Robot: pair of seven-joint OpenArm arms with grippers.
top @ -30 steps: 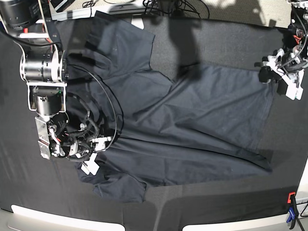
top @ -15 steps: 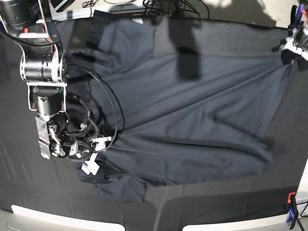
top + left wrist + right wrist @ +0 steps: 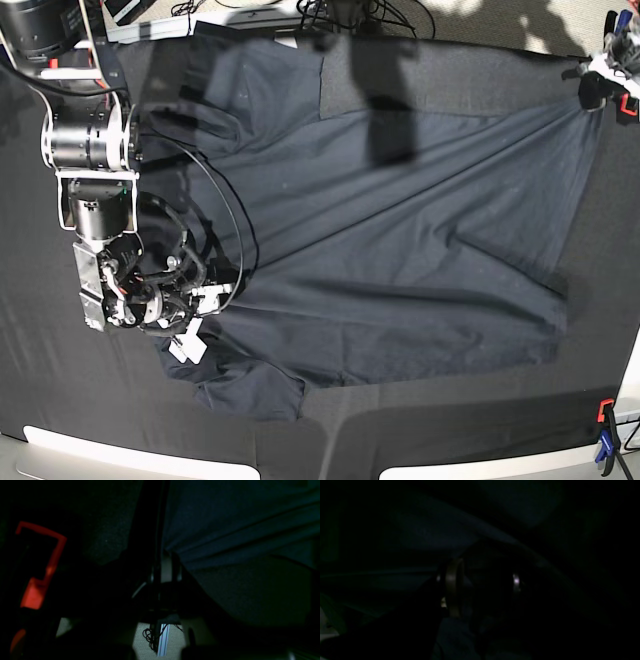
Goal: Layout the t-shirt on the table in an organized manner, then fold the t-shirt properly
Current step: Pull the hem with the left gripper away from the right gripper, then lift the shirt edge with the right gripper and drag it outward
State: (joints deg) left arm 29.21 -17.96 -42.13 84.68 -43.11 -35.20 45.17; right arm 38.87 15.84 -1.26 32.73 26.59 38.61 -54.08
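The dark navy t-shirt (image 3: 400, 230) lies spread over most of the black table (image 3: 450, 430), with diagonal creases running toward its far right corner. My left gripper (image 3: 597, 88) is shut on that corner at the table's far right. The left wrist view shows the left gripper (image 3: 166, 558) with taut t-shirt cloth (image 3: 237, 517) fanning out from it. My right gripper (image 3: 198, 322) hovers over the shirt's left part near a sleeve. In the dark right wrist view the right gripper (image 3: 485, 585) has its fingers (image 3: 455, 585) apart over cloth.
A red clamp (image 3: 40, 567) sits close beside the left gripper at the far right corner. Another red and blue clamp (image 3: 604, 430) holds the near right corner. The right arm's cables (image 3: 235, 220) loop over the shirt. Cables and clutter lie beyond the far edge.
The left gripper shut on the shirt's corner and pulled it to the far right corner. The cloth there went from bunched to stretched out. The right arm stayed still.
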